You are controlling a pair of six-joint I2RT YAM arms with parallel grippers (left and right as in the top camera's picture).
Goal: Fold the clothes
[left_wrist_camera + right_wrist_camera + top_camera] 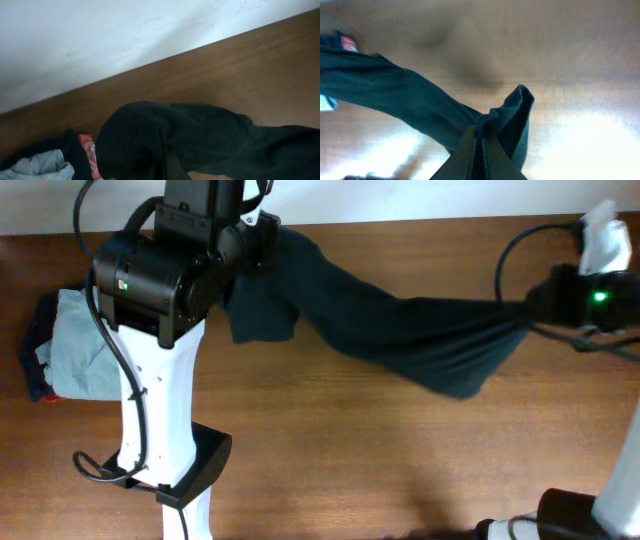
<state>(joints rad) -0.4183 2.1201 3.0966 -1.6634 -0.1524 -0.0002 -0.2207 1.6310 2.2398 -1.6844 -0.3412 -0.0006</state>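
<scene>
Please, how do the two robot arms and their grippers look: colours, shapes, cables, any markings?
Both arms mix white links with black joint housings. The left arm has a boxy black housing with a small green-and-red mark and looping black cables. The right arm shows a green light. The right gripper has dark, tapered fingers.

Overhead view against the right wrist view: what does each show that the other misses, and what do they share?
Only overhead: the left arm, and the full span of the black T-shirt, strung across from that arm to the right one above the table. Only right wrist: the right pincer up close, its fingers shut on a bunched fold of the shirt. Both: the shirt and the wooden tabletop.
</scene>
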